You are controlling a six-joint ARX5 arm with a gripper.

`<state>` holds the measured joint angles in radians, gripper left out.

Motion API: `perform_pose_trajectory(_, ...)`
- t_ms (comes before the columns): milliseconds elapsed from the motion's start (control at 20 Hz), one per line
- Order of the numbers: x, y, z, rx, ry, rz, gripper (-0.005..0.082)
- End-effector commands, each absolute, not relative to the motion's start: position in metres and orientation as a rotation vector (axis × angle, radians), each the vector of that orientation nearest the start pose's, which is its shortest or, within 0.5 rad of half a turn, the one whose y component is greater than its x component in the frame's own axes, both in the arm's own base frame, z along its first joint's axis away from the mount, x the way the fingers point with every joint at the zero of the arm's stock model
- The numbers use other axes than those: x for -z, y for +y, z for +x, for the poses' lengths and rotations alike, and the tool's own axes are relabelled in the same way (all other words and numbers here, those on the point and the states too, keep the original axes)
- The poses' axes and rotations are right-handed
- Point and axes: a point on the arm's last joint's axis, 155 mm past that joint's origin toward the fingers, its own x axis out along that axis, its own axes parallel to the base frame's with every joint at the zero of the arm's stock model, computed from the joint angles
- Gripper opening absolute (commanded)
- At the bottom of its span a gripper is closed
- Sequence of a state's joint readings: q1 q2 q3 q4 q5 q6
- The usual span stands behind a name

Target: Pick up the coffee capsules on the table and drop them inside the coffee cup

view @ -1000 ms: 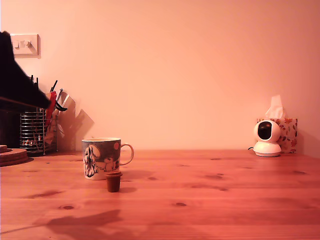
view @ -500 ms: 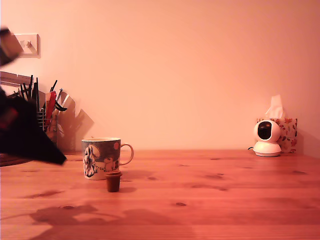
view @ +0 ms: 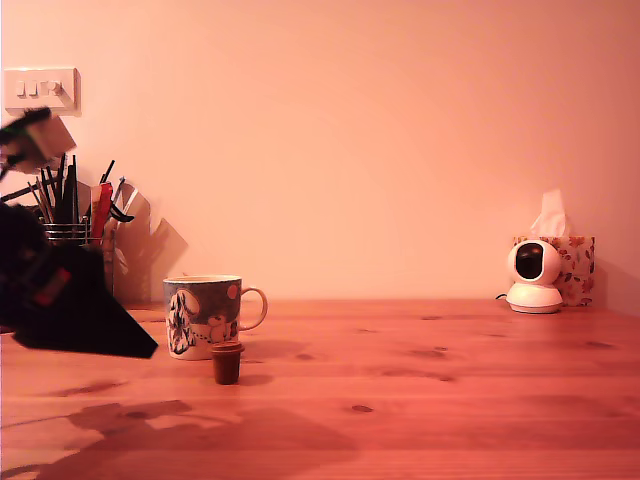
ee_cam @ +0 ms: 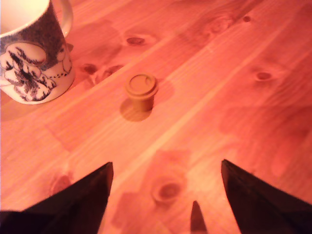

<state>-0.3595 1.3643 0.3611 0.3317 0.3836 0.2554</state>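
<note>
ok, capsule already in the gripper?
No: in the wrist view the capsule stands on the table beside the cup, ahead of the open, empty gripper.

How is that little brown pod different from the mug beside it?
The coffee capsule is far smaller than the coffee cup. The capsule is plain brown all over, while the cup carries a dark print with white cartoon figures and a pale inside. The cup has a loop handle; the capsule has only a wider flat rim on top. Both stand upright on the wooden table, close together but apart.
</note>
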Motion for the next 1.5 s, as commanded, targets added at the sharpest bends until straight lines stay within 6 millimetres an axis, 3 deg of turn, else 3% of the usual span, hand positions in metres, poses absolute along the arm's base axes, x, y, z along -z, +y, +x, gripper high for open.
perform_pose_trajectory(0, -0.03, -0.182, 0.285, 0.805, 0.6, 0.233, 0.064)
perform_pose_trajectory(1200, -0.041, -0.19, 0.29, 0.823, 0.468, 0.199, 0.064)
perform_pose_trajectory(1450, -0.029, -0.193, 0.295, 0.829, 0.47, 0.193, 0.064)
